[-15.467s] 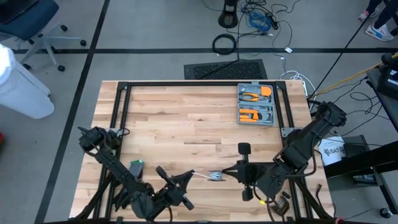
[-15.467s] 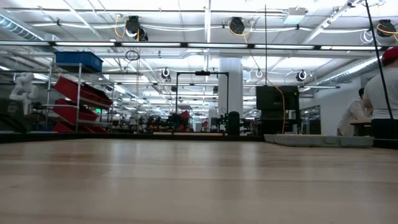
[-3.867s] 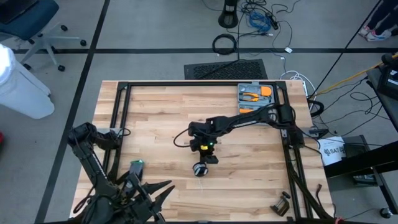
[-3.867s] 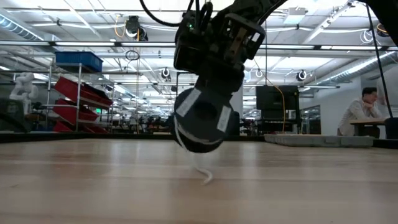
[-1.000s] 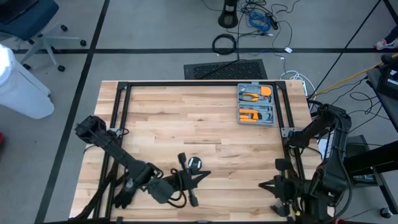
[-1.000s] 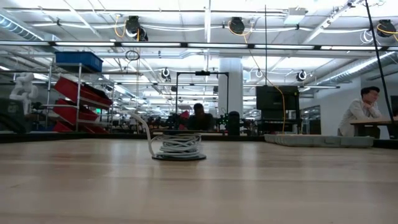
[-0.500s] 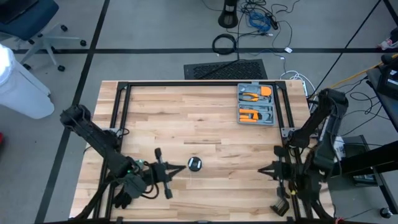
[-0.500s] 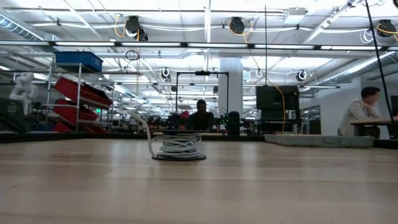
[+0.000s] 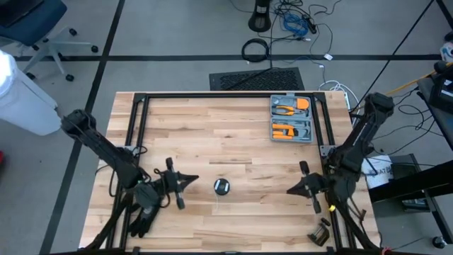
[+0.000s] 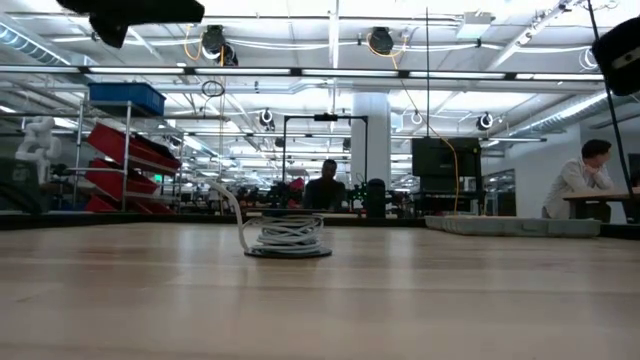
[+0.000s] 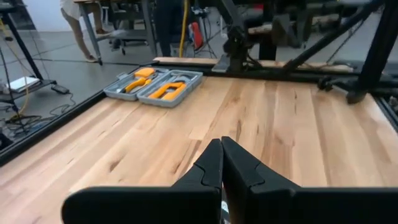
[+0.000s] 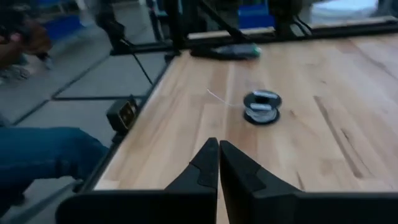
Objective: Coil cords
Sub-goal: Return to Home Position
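My left gripper (image 9: 190,180), lower left, and right gripper (image 9: 294,189), lower right, are clenched empty, clear of the wound cord (image 9: 221,187) between them, since coiling seems finished.

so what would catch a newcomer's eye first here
The white cord, wound into a small round bundle, sits alone on the wooden table. The left end effector and right end effector flank it, both shut and apart from it. A grey tool case with orange tools lies near the far right corner.
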You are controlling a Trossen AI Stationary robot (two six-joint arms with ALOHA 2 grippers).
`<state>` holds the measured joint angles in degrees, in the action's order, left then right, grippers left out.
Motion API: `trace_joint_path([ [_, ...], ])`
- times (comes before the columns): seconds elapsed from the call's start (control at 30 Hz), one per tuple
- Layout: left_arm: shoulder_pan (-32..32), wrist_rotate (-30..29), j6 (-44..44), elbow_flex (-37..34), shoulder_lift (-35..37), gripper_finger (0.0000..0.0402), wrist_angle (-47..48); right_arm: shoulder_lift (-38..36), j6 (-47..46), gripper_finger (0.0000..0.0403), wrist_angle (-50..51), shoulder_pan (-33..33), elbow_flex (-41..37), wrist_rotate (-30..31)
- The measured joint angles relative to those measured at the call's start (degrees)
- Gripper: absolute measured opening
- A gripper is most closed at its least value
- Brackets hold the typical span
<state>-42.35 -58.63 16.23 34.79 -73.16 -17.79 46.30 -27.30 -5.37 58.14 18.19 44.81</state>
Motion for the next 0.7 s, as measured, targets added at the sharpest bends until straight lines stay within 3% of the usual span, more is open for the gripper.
trace_joint_path([
  [0.2,0.0,-0.1,-1.8,-7.3,3.7,0.0004,-8.5,-2.2,9.5,0.0,-11.3,-9.6,-5.6,-9.5],
  [0.43,2.0,3.7,-2.1,-13.2,7.6,0.0004,-12.3,-4.9,15.3,0.0,-12.0,-22.5,-6.3,-22.3],
  [0.7,4.6,10.7,-5.1,-18.4,12.5,0.0004,-14.5,-7.6,19.0,0.0,-11.0,-31.7,-6.3,-29.0],
])
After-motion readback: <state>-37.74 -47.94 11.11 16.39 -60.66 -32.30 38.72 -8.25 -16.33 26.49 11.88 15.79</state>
